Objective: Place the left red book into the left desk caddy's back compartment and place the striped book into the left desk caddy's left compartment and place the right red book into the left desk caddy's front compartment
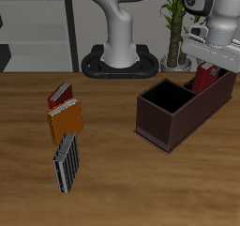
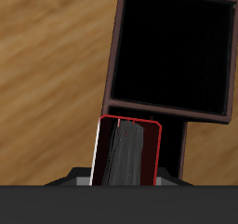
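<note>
Gripper (image 1: 208, 65) above back end of left desk caddy (image 1: 169, 122), fingers clamped on right red book (image 1: 205, 77), held upright over narrow slots. Wrist view: book (image 2: 127, 153) between 2 fingers, large square compartment at 12 o'clock. Left red book (image 1: 60, 95), orange book (image 1: 67, 122), striped book (image 1: 67, 161) on table (image 1: 131, 188), well apart from caddy.

left red book (image 1: 60, 95): small, dark red, whitish page edges; lay on the table touching the orange book's far end.
striped book (image 1: 67, 161): slim, grey and dark stripes; stood upright nearer the table's front edge.
right red book (image 1: 204, 77): crimson; stood upright over the caddy's narrow end.
left desk caddy (image 1: 173, 127): long maroon-brown box; large square compartment dark inside.
</note>
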